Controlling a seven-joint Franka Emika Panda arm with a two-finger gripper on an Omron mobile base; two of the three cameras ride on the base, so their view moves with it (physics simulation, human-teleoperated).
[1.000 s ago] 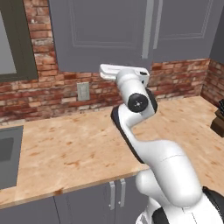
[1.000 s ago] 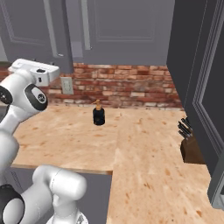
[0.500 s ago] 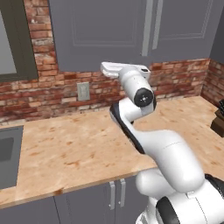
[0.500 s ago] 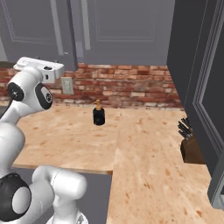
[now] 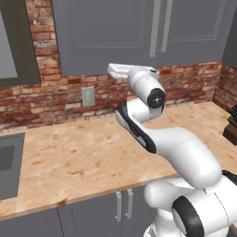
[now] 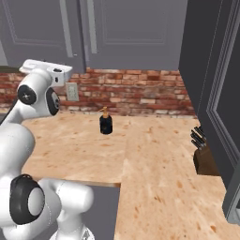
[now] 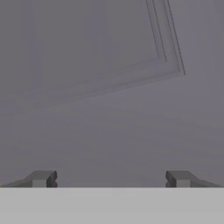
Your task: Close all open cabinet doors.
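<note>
Two cabinet doors (image 5: 106, 32), the right one shut and the left slightly ajar, hang above the brick backsplash, their silver bar handles (image 5: 155, 28) side by side. In the right base view the left door of the same pair (image 6: 136, 33) is still a little open, while another cabinet door (image 6: 219, 98) stands swung out over the counter's right end. My gripper (image 5: 114, 69) is held high, just below the left door's bottom edge and left of the handles, and the hand (image 6: 46, 69) points at the wall. In the hand view the gripper (image 7: 110, 179) is open and empty, with its fingertips (image 7: 41, 178) wide apart, close to a door's recessed panel (image 7: 87, 48).
A wooden counter (image 5: 83, 152) runs below, with a sink (image 5: 7, 166) at its left end. A wall outlet (image 5: 88, 96) is on the brick. A dark soap bottle (image 6: 106, 123) stands near the backsplash. A knife block (image 6: 204, 152) sits under the open door.
My hand has risen slightly toward the bottom edge of the upper doors, and the arm's lower links have shifted. The left upper door has swung further toward closed, and the objects on the counter have not moved.
</note>
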